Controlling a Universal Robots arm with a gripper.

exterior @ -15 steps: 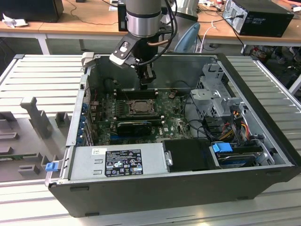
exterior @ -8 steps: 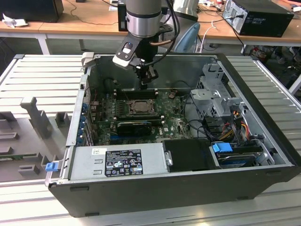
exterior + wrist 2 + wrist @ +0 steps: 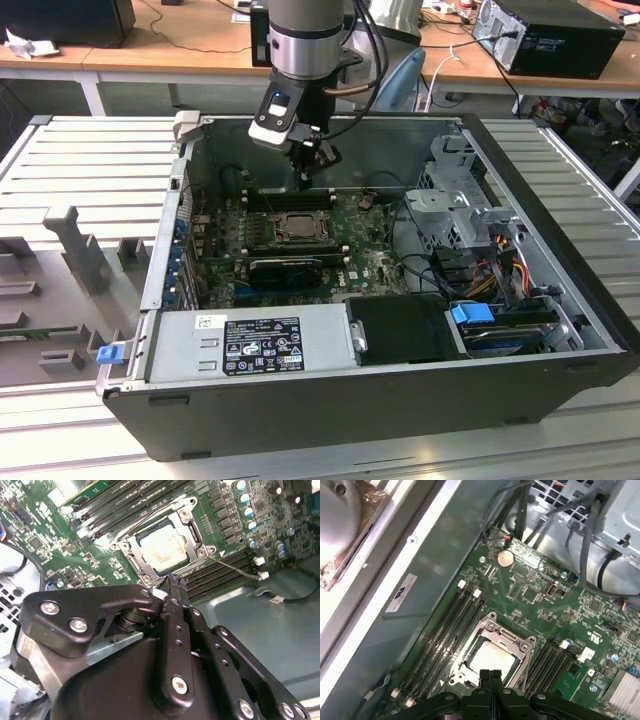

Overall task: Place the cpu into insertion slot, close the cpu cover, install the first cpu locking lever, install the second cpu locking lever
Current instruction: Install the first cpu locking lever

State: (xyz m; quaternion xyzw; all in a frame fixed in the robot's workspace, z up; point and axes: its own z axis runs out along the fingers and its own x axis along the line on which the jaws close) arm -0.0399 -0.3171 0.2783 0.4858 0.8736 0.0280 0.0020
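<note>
Arm: the robot arm (image 3: 300, 40) comes into the exterior view from 12 o'clock and reaches down into the open computer case (image 3: 380, 405).
Claw: the claw (image 3: 308, 172) hangs over the far edge of the green board (image 3: 370, 265), at about 12 o'clock from the socket. In both wrist views its two black fingers (image 3: 485, 677) are pressed together, and nothing shows between them.
Chip: the chip (image 3: 162, 547) lies flat inside the socket (image 3: 131, 552), with its pale metal top facing up. It is near the middle of the board, apart from the fingertips.
Cover: a metal frame (image 3: 507, 639) lies down around the chip's edges and leaves the chip's centre bare.
Lever: in the second wrist view a thin metal rod (image 3: 234, 566) runs out from one socket corner over the neighbouring black memory slots (image 3: 225, 577). I cannot tell whether it is latched.
Card: a long black card (image 3: 285, 270) sits at 6 o'clock from the socket in the exterior view.
Power box: a grey box (image 3: 250, 345) fills the case's 6 o'clock edge.
Drive cage: a metal cage (image 3: 455, 200) and loose cables stand at 3 o'clock from the board.
Battery: a round coin cell (image 3: 505, 557) sits on the board, well apart from the socket.
</note>
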